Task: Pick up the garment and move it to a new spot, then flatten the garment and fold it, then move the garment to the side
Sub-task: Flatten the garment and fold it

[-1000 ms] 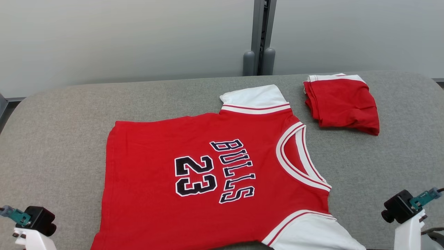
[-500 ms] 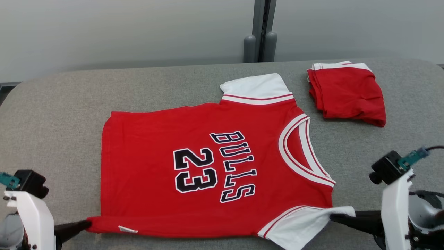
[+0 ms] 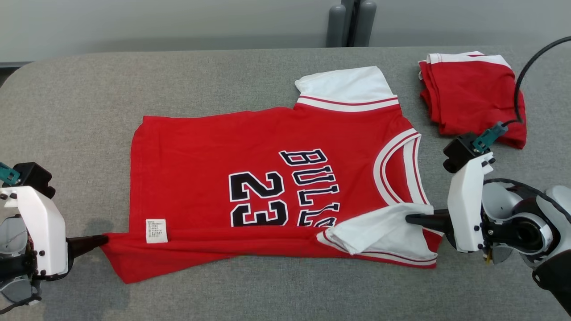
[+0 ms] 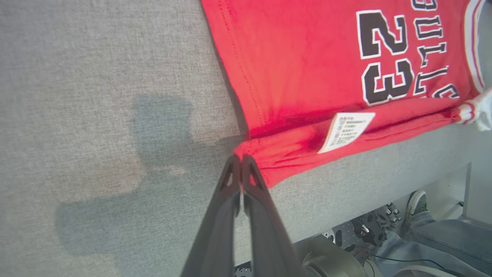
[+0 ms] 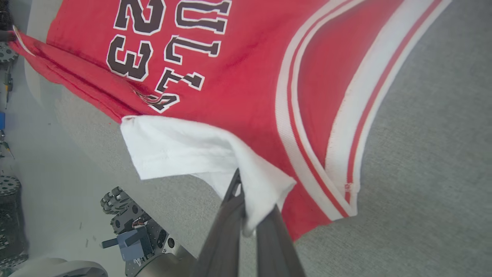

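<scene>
The garment is a red jersey with white sleeves and black "BULLS 23" lettering, spread on the grey table. Its near edge is lifted and turned over toward the middle, showing a white care label. My left gripper is shut on the near hem corner, seen close up as red cloth at the left gripper. My right gripper is shut on the near white sleeve, and that sleeve drapes over the right gripper.
A second red garment, folded, lies at the table's far right. A black cable arcs over it to my right wrist. A grey post stands behind the table. A person's shoe and jeans show below the table's near edge.
Both grippers have carried the jersey's near edge up and away from me, folding it over the lower lettering. The head camera has tilted down, so the table sits higher in view.
</scene>
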Tool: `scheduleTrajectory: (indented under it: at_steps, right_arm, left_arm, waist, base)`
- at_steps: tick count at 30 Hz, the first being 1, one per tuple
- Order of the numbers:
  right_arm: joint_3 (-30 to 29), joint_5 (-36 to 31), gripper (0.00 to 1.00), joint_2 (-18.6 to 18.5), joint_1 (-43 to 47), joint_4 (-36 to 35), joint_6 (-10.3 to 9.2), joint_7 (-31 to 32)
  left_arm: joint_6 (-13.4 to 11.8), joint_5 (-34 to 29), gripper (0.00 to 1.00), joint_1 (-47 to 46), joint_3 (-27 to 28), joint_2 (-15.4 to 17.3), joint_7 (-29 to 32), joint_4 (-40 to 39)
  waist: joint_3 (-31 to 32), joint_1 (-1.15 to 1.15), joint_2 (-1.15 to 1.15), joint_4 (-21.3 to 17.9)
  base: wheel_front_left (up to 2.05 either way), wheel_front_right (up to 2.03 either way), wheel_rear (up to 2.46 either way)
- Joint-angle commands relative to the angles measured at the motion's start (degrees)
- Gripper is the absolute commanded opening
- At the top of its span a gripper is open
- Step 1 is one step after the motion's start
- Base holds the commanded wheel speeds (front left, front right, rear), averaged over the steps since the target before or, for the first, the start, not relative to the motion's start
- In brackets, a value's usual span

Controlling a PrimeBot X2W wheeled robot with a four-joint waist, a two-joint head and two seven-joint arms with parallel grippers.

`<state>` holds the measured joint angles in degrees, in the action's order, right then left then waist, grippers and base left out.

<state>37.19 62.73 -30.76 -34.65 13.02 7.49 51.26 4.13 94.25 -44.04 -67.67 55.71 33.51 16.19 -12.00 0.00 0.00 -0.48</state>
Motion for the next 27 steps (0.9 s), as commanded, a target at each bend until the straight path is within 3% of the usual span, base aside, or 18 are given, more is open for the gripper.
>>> scheduleTrajectory:
  at_steps: [1,11,27]
  right_arm:
    - [-1.03,-1.31,0.0,0.56,-0.43,0.63,0.02,0.69]
    - [-10.79,-8.19,0.0,6.35,1.66,1.11,0.02,4.29]
    - [-27.18,-14.71,0.0,12.51,7.76,-6.97,0.02,9.37]
  left_arm:
    - [0.57,-0.3,0.0,-0.87,0.13,-0.26,0.23,1.01]
    - [2.53,-0.37,0.0,-2.72,0.73,-2.69,1.17,5.82]
    - [3.39,-0.57,0.0,-3.11,0.98,-3.23,2.61,6.55]
  waist:
    - [-0.27,0.0,0.0,0.19]
    - [-1.43,0.0,0.0,0.44]
    - [-1.55,0.0,0.0,-0.01]
  base:
    - [0.0,0.0,0.0]
    - [0.0,0.0,0.0]
    - [0.0,0.0,0.0]
